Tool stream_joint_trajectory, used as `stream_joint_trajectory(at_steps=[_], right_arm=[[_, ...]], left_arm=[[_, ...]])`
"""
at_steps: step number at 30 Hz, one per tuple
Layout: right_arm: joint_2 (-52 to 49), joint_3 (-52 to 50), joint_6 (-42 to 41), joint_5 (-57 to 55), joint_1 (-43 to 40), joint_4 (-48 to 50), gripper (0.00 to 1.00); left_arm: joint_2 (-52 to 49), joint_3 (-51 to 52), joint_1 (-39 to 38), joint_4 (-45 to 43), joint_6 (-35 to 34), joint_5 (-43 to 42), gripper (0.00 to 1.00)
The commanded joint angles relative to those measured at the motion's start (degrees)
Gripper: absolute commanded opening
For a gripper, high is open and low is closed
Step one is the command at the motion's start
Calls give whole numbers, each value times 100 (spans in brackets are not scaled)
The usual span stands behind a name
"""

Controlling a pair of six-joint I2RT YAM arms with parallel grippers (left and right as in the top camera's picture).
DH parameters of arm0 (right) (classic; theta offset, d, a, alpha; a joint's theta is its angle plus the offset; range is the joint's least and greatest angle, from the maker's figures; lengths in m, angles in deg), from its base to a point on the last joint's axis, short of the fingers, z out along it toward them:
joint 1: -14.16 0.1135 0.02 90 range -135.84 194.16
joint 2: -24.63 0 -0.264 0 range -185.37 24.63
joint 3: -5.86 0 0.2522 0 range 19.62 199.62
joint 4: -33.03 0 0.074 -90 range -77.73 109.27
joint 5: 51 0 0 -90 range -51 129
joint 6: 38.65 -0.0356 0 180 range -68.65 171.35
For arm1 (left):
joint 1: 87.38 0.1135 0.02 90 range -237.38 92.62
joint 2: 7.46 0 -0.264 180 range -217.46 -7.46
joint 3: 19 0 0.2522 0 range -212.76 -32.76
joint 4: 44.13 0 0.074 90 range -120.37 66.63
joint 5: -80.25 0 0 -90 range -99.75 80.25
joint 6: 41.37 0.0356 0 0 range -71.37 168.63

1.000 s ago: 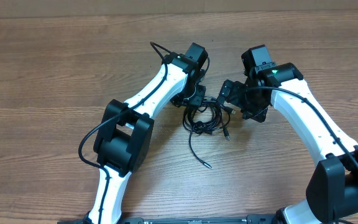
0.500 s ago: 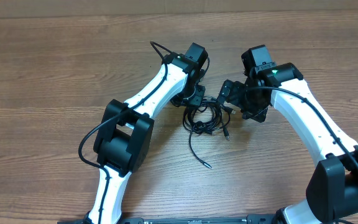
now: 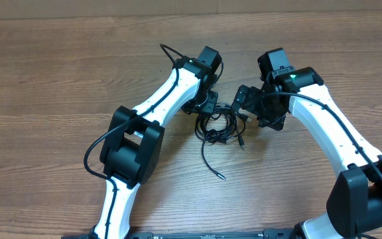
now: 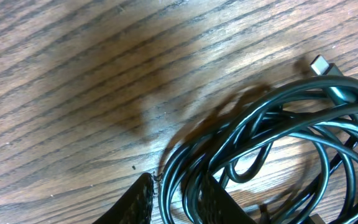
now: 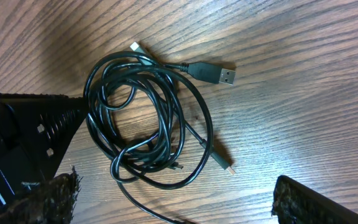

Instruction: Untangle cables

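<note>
The cables (image 3: 221,126) lie as one tangled black coil on the wood between the two arms. One loose tail (image 3: 207,159) runs toward the front. In the left wrist view the cables (image 4: 272,137) fill the lower right. My left gripper (image 4: 179,202) has several strands pinched between its two dark fingers (image 4: 138,202) at the coil's left edge. My right gripper (image 5: 176,199) stands wide open over the coil (image 5: 145,118), its fingertips (image 5: 55,196) apart from it. A USB plug (image 5: 219,74) and a small plug (image 5: 225,167) stick out of the coil.
The left arm (image 3: 164,99) comes in from the lower left and the right arm (image 3: 323,126) from the lower right, their heads close together over the coil. Bare wooden table (image 3: 58,73) lies all round. The left gripper's body (image 5: 17,137) shows at the left of the right wrist view.
</note>
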Motion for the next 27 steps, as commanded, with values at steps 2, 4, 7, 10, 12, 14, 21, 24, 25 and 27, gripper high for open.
stream_joint_trajectory(at_steps=[2,4,7,10,12,14,21,24,25,27], right_arm=[[-26,-22,-20,-35,2,22,100],[-26,-22,-20,-26,2,2,100],[-26,-22,-63,208,2,-264,100],[-26,-22,-63,205,2,-240,100],[-26,-22,-63,205,2,-243,100],[-26,-22,-63,208,2,-247,100],[-26,-22,-63,208,2,-260,100],[-26,-22,-63,208,2,-260,96],[-26,-22,-63,208,2,-260,94],[-26,-22,-63,208,2,-258,93]], left_arm=[[-131,83,-149,-20,46,101,27],[-131,92,-164,-24,44,129,27],[-131,105,-166,-26,44,142,22],[-131,105,-166,-39,44,168,17],[-131,109,-166,-68,44,166,17],[-131,164,-168,-155,44,166,19],[-131,402,-164,-450,44,295,4],[-131,400,-146,-444,44,291,4],[-125,365,-127,-393,42,291,4],[-125,280,-92,-289,35,286,4]])
